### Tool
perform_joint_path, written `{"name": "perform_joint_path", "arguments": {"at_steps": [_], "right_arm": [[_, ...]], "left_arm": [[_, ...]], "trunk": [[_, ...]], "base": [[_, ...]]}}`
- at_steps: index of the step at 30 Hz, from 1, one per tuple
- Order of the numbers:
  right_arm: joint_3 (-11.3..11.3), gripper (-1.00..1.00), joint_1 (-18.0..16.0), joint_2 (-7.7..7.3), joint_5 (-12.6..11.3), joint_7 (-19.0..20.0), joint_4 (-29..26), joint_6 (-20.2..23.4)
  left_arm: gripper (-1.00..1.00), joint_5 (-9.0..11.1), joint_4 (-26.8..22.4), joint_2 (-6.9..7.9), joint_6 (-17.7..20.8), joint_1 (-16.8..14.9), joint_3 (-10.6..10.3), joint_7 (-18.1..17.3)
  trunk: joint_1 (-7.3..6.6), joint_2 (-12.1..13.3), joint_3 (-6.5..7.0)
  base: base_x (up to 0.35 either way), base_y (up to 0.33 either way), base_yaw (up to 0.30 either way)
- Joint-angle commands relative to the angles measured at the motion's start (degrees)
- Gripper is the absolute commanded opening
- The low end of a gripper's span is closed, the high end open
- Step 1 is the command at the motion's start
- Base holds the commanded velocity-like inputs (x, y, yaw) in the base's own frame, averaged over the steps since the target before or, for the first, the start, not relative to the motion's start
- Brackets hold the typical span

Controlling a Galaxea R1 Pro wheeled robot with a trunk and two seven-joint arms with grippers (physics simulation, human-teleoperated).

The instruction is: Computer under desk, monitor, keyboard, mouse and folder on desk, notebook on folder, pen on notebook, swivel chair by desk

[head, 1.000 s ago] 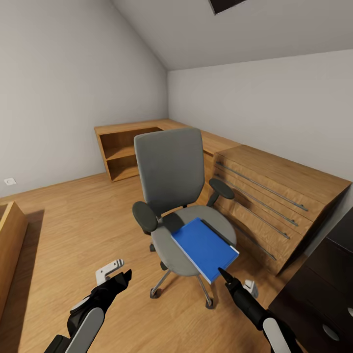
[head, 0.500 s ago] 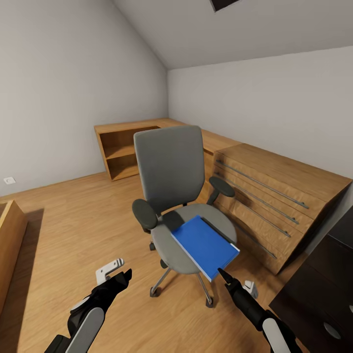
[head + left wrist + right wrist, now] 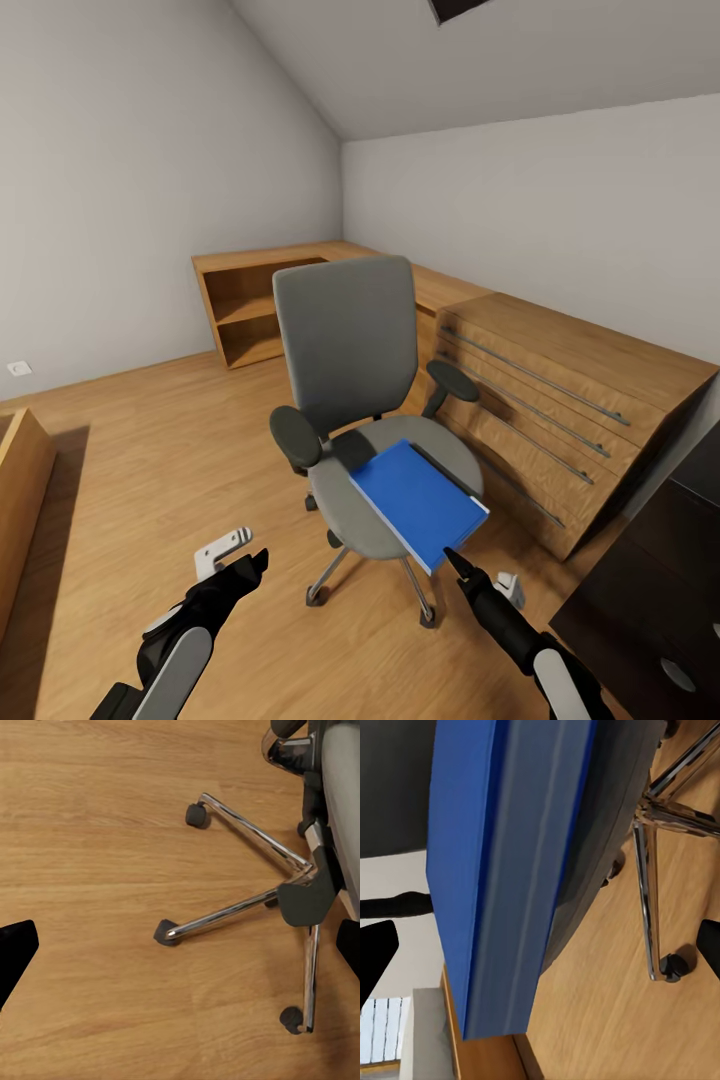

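1. At the lower left of the head view, the left gripper [image 3: 250,562] hung low over the wood floor [image 3: 130,470], its dark fingers spread apart and holding nothing; in the left wrist view its fingertips [image 3: 15,952] sat at opposite edges of the frame with the chair's wheeled legs and the floor between them.
2. At the lower right of the head view, the right gripper [image 3: 452,562] pointed up toward the near corner of the folder [image 3: 418,503], just short of it. In the right wrist view its 2 fingertips [image 3: 376,952] stood wide apart at the frame's sides, clasping nothing, and the folder's white page edge [image 3: 521,870] ran between them.
3. The bright blue folder lay flat on the seat of the swivel chair [image 3: 345,345], toward the seat's front right, its near corner jutting past the seat edge.
4. The chair stood at the center of the head view, its tall grey back upright, black armrests on both sides and the chrome wheeled base [image 3: 247,907] on the floor.
5. A dark cabinet [image 3: 660,590] filled the lower right corner.
6. Right of the chair stood a light-wood drawer unit [image 3: 570,400] with long metal handles.
7. Behind the chair, an open wooden shelf [image 3: 250,300] sat against the grey sloping wall [image 3: 150,170].
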Motion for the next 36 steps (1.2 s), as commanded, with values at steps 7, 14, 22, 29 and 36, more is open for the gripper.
{"name": "perform_joint_path", "arguments": {"at_steps": [7, 14, 22, 29, 36], "right_arm": [[-0.2, 1.0, 0.0, 0.27, -0.3, 0.1, 0.0, 0.5], [-0.3, 1.0, 0.0, 0.29, -0.3, 0.1, 0.0, 0.5], [-0.2, 1.0, 0.0, 0.29, -0.3, 0.1, 0.0, 0.5], [-0.2, 1.0, 0.0, 0.29, -0.3, 0.2, 0.0, 0.4], [-0.2, 1.0, 0.0, 0.29, -0.3, 0.2, 0.0, 0.3]], "left_arm": [[1.0, 0.4, 0.0, 0.08, 0.1, -0.1, -0.1, 0.5], [1.0, 0.4, 0.0, 0.11, 0.1, -0.1, -0.1, 0.5], [1.0, 0.3, 0.0, 0.08, 0.1, -0.1, -0.1, 0.5], [1.0, 0.3, 0.0, 0.08, 0.1, -0.1, -0.1, 0.5], [1.0, 0.3, 0.0, 0.08, 0.2, -0.1, -0.1, 0.5]], "trunk": [[0.0, 0.0, -0.05], [0.0, 0.0, -0.05], [0.0, 0.0, -0.05], [0.0, 0.0, -0.05], [0.0, 0.0, -0.05]], "base": [[0.107, 0.085, 0.0], [0.018, 0.014, 0.0], [0.002, 0.001, 0.0], [0.0, 0.0, 0.0], [0.0, 0.0, 0.0]]}}
